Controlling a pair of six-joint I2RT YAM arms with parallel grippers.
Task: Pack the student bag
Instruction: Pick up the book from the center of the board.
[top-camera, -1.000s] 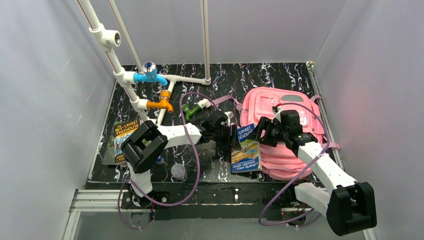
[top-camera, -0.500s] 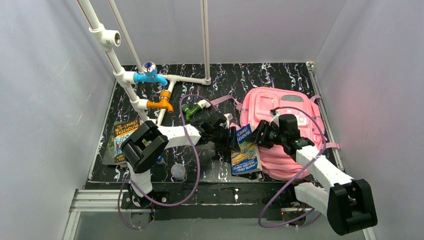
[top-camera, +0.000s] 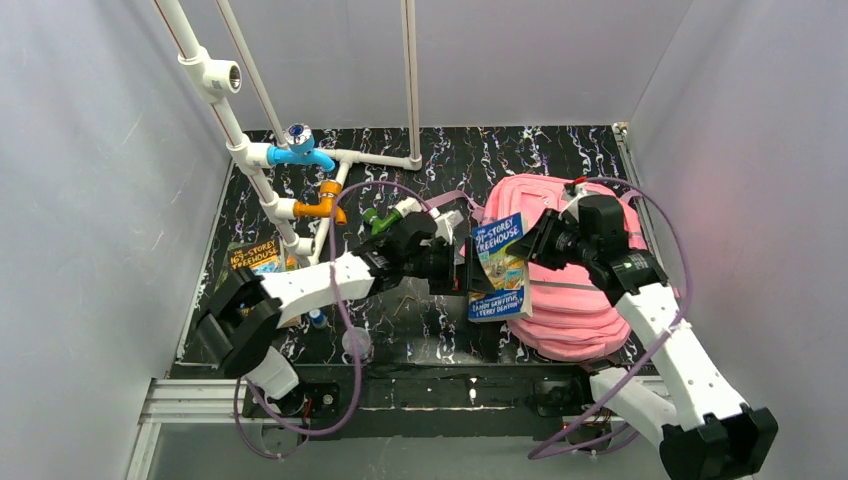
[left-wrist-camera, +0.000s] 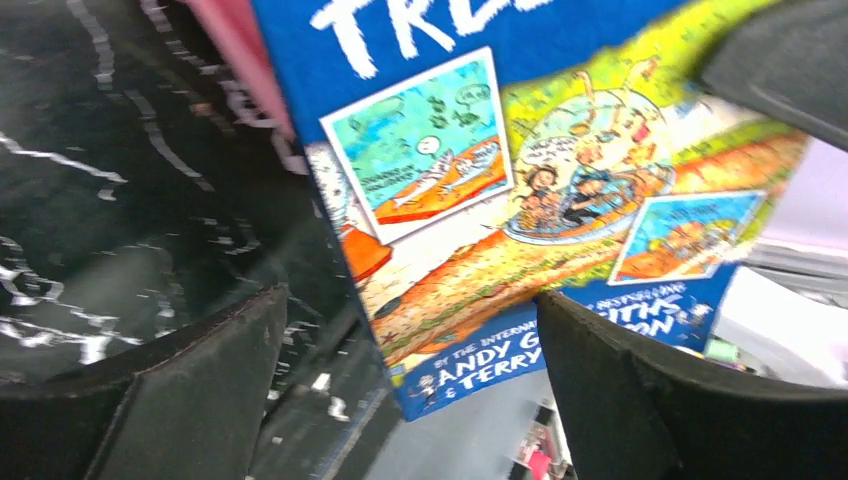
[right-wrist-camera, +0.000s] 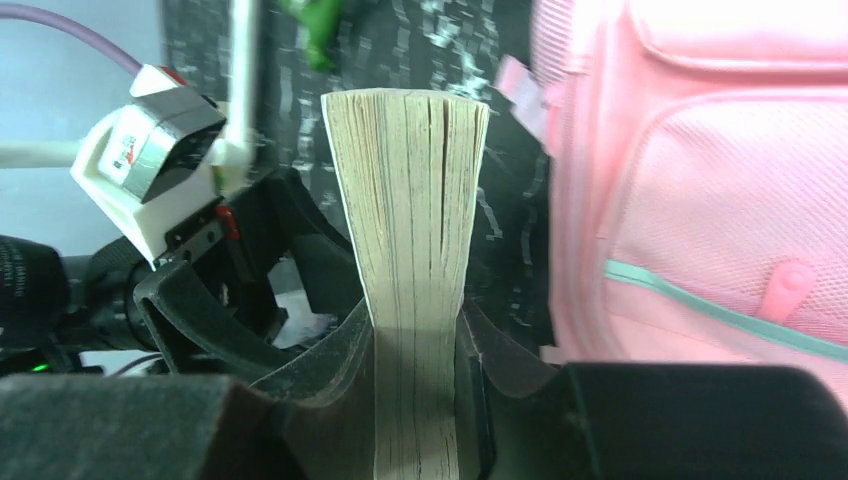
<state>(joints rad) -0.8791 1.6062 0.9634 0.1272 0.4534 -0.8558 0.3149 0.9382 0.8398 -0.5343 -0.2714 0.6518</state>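
Right wrist view: we found the right gripper (right-wrist-camera: 415, 345) clamped on the paperback (right-wrist-camera: 408, 200) beside the student bag (right-wrist-camera: 700, 200); the left gripper (left-wrist-camera: 405, 330) stood wide-jawed around its cover.

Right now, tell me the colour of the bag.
Pink student bag, with a teal zip line; clearest in the right wrist view.

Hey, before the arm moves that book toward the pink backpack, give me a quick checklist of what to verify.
1. Right gripper clamped on the book: ok, the page edge sits between its jaws.
2. Left gripper open: ok, jaws stand wide.
3. Left gripper clear of the book: not ok, its jaws flank the cover's lower corner.
4. Student bag open to receive the book: cannot tell, no open compartment shows in any view.
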